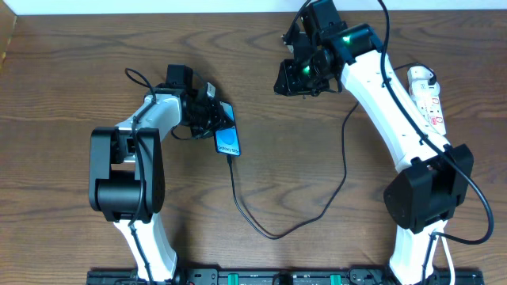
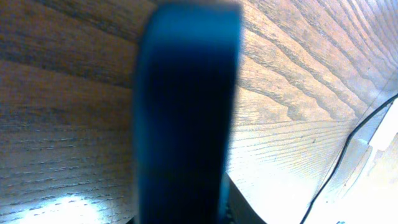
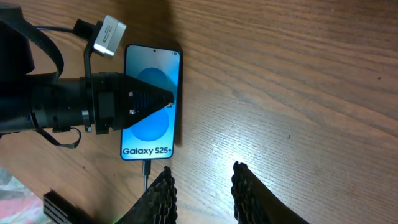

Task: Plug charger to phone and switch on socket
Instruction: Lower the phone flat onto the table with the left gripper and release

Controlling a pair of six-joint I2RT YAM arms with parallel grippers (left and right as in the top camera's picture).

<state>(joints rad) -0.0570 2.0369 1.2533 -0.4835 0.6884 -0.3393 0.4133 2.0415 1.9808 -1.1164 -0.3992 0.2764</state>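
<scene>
Phone (image 3: 152,134) is held tilted up off the worktop (image 1: 63,79) in the left jaws, screen up and lit blue, with "Galaxy S25+" readable near its charging end.

Charger (image 1: 273,235): the small black plug tip (image 3: 147,167) sits at the port in the phone's short bottom edge and looks seated. From the phone the thin black cable runs away over the wood in one wide loop. It then climbs toward the right arm and passes behind it, and I cannot trace it past that point.

Socket (image 1: 428,99): a white strip well apart from the phone, on the far side of the right arm, with a white plug at one end. The red switch marks are visible but too small to read a switch position.

Left jaws: they lie across the middle of the phone screen, with the pointed tip reaching the phone's long edge. From this side no gap shows, but they hold the phone between them. The left wrist view gives only a blurred dark blue band against wood grain, which is the held phone.

Right jaws: released. The two fingertips (image 3: 163,186) stand apart with bare wood between them and grasp nothing. They hang clear of the phone, between it and the socket.
</scene>
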